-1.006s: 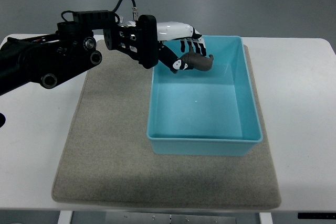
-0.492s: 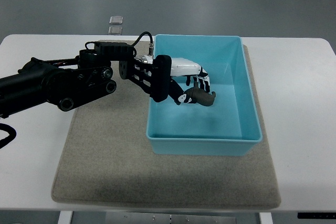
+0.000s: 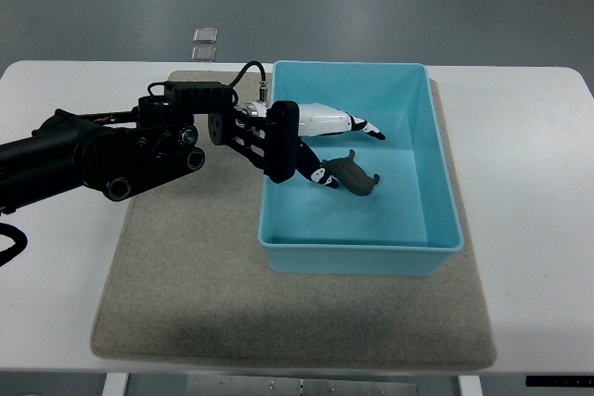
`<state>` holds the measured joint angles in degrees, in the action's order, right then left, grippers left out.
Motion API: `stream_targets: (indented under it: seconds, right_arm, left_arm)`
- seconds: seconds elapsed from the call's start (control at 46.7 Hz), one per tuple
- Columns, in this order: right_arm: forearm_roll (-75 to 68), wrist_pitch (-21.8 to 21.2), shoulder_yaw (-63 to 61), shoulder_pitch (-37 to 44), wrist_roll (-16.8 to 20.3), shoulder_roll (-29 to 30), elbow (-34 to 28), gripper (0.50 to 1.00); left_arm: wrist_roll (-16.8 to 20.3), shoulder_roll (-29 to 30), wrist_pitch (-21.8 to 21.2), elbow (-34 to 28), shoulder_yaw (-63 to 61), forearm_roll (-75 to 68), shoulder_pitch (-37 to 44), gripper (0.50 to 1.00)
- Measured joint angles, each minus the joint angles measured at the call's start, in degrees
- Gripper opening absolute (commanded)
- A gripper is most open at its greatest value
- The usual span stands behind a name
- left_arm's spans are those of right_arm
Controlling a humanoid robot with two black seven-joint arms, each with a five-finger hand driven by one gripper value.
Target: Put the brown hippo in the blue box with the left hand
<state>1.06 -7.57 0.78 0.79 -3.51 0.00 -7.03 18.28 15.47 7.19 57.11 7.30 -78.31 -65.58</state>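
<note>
The brown hippo (image 3: 354, 175) lies on the floor of the blue box (image 3: 436, 183), left of its middle. My left hand (image 3: 345, 147) reaches over the box's left wall from the picture's left. Its fingers (image 3: 364, 127) are stretched out open above the hippo, and its thumb (image 3: 321, 175) sits just left of the hippo. The hand holds nothing. My right hand does not show.
The blue box stands on a grey mat (image 3: 186, 266) on a white table (image 3: 529, 192). My black left arm (image 3: 102, 150) lies across the mat's far left part. Two small grey squares (image 3: 204, 42) lie on the floor beyond the table.
The left hand lowered the hippo into the box, then opened its fingers and let it go. The hippo now rests on the box floor.
</note>
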Motion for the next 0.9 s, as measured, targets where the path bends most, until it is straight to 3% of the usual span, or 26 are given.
stream_targets:
  seconds: [0.321, 0.663, 0.899]
  right_arm:
    - [0.0, 0.0, 0.0, 0.0, 0.0, 0.0, 0.0, 0.936]
    - [0.0, 0.0, 0.0, 0.0, 0.0, 0.0, 0.0, 0.936]
    - [0.0, 0.0, 0.0, 0.0, 0.0, 0.0, 0.0, 0.936]
  left_arm:
    - [0.1, 0.7, -1.3, 0.0, 4.7, 7.8, 0.1, 0.994]
    - [0.7, 2.9, -7.7, -0.8, 13.2, 38.3, 0.5, 0.994]
    - [0.7, 3.4, -10.0, -7.6, 16.9, 57.1, 1.2, 0.994]
